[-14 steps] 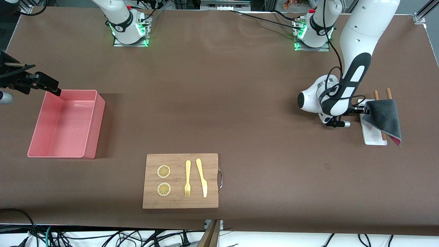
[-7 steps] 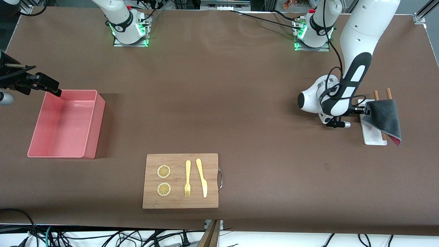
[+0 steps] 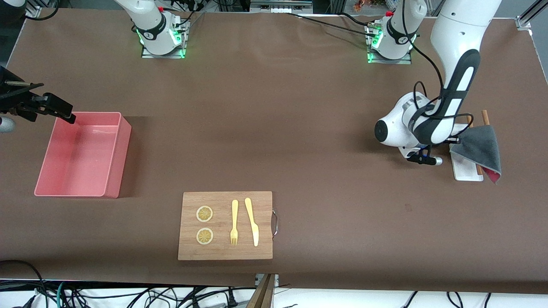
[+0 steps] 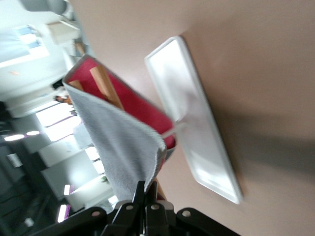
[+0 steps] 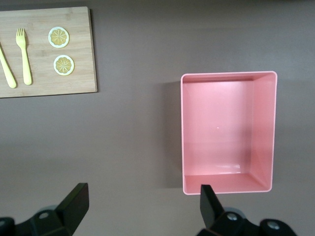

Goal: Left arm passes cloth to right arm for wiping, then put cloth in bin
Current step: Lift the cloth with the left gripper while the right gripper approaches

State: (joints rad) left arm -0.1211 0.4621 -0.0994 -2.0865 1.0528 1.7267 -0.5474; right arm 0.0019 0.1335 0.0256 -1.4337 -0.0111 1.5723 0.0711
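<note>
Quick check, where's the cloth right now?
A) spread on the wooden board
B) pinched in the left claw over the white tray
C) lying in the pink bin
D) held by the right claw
B: the left claw is shut on a corner of the cloth, which hangs over the white tray; the pink bin holds nothing, and the right claw is open.

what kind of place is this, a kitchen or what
Probably a robotics lab staged as a kitchen: two arms bolted to a brown table, loose cables along its edge, and a wooden board with toy cutlery.
</note>
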